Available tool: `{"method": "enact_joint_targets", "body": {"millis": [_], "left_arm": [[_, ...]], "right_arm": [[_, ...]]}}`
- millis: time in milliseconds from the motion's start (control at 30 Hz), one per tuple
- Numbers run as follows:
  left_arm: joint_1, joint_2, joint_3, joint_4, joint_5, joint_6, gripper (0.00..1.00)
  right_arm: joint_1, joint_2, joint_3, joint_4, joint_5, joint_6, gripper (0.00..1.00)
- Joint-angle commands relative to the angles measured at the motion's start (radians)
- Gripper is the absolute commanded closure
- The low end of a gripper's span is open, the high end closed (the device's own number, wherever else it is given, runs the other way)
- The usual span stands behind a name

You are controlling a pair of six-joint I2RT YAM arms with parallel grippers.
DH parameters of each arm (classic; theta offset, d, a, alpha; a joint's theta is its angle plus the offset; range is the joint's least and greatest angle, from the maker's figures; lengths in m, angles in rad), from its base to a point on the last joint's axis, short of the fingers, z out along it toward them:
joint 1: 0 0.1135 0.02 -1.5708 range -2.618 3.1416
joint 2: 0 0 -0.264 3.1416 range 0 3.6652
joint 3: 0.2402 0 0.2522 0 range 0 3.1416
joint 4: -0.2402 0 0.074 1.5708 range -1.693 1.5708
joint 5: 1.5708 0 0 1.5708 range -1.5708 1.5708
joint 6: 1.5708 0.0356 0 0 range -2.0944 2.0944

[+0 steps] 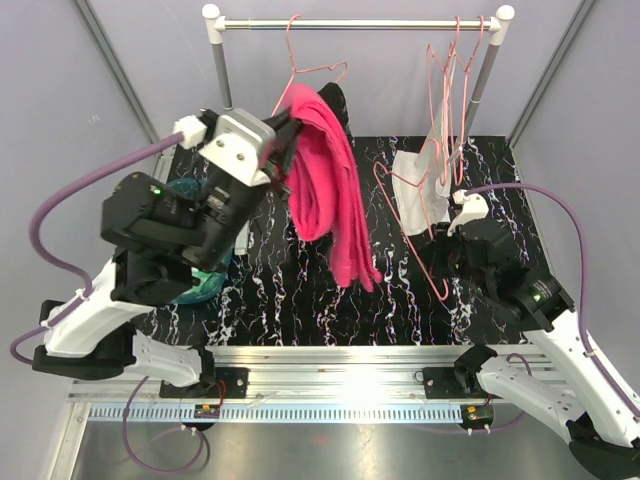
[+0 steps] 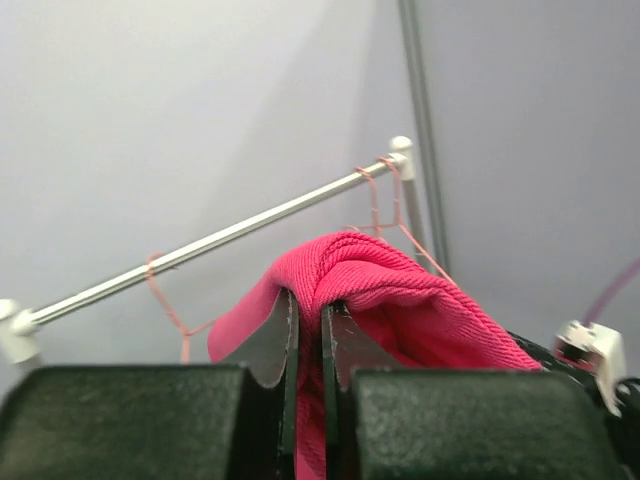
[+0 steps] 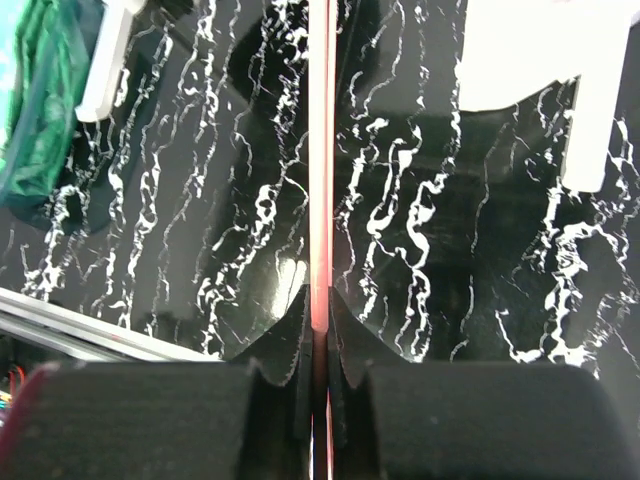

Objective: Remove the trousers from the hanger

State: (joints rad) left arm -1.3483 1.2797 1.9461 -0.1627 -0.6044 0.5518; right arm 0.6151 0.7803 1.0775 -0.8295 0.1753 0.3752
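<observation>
Up near the rail (image 1: pixel 360 23), holds the left gripper (image 1: pixel 287 150) clamped on a fold of the pink trousers (image 1: pixel 325 190), jaws pressed close with the cloth pinched between them. From the left wrist, shows pink cloth bulging over both fingers (image 2: pixel 272 340), with the rail running slantwise behind. Lets the rest of the garment hang in a long drape from beside the wire hanger (image 1: pixel 292 50), which hooks on the rail, down toward the marbled black table (image 1: pixel 300 300); cannot tell whether the low end touches the top. Leaves a black cloth (image 1: pixel 336 100) peeking out just behind the upper edge of the pink, touching it, mostly hidden.

Over at the right side, grips a second hanger (image 3: pixel 320 150) in the right gripper (image 3: pixel 318 325), fingers shut tight on the thin pink wire, which runs straight up the middle of the right wrist view above the table. Has this hanger off the rail, tilted, low over the table.

Shows the green trousers (image 3: pixel 40 100) lying crumpled in the teal basket at the left, partly under the left arm, well apart from the pink pair. Carries a bunch of spare hangers (image 1: pixel 445 90) at the right end of the rail
</observation>
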Motion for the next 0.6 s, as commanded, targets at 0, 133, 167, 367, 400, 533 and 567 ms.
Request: {"method": "enact_joint_targets", "body": {"millis": [0, 133, 167, 367, 400, 533, 567], "left_arm": [[0.000, -0.046, 0.082, 0.166, -0.103, 0.138, 1.00], [0.003, -0.066, 0.067, 0.215, -0.233, 0.326, 1.00], [0.003, -0.068, 0.060, 0.260, -0.295, 0.361, 1.00], [0.058, -0.138, -0.017, 0.236, -0.458, 0.396, 1.00], [0.076, -0.151, -0.039, 0.233, -0.478, 0.392, 1.00], [0.236, -0.258, -0.151, 0.122, -0.554, 0.263, 1.00], [0.260, -0.284, -0.179, 0.106, -0.581, 0.245, 1.00]], "right_arm": [[-0.003, -0.015, 0.019, -0.003, 0.043, -0.024, 1.00], [-0.003, -0.023, 0.032, -0.016, 0.055, -0.030, 1.00], [-0.003, -0.026, 0.035, -0.016, 0.056, -0.032, 1.00], [-0.003, -0.029, 0.065, -0.003, 0.058, -0.029, 1.00], [-0.003, -0.026, 0.071, 0.000, 0.056, -0.030, 1.00], [-0.003, -0.009, 0.117, 0.021, 0.041, -0.039, 1.00], [-0.003, -0.003, 0.125, 0.021, 0.036, -0.042, 1.00]]}}
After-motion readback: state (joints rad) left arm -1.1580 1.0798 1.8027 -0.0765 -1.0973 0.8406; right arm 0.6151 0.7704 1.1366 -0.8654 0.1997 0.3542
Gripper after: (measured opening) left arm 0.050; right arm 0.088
